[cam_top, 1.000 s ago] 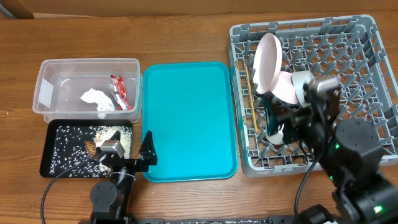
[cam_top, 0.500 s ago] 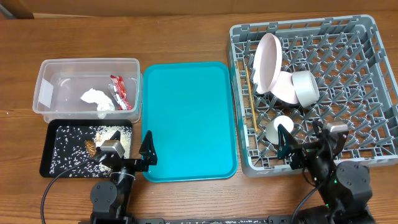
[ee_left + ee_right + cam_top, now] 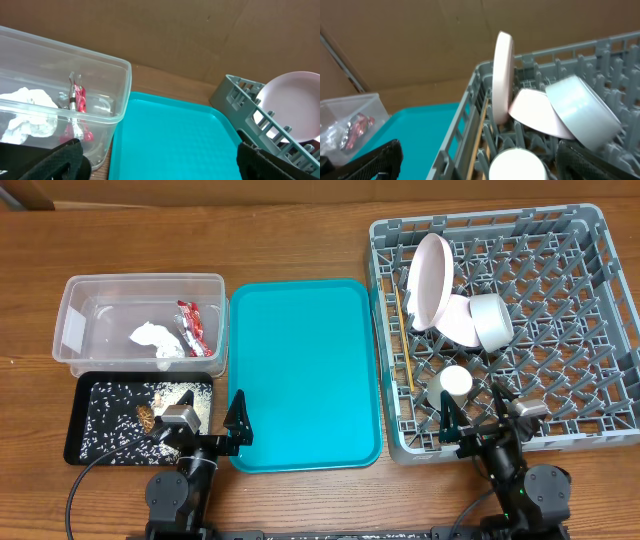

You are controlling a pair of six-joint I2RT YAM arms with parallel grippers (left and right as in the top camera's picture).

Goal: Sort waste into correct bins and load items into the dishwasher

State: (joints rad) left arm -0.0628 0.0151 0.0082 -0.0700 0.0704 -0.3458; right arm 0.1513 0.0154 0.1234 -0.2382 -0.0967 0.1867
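While sitting at table edge, left tool and right tool are gaping wide, gripping nothing. Plates, bowl, cup, chopsticks are resting in rack; wrapper, napkin are lying in tub.

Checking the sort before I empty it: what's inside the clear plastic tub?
The clear plastic tub holds a crumpled white napkin and, beside it, a crumpled red-and-white wrapper. Nothing else shows on its floor. Anything beneath the napkin is covered.

Tray between tub and rack
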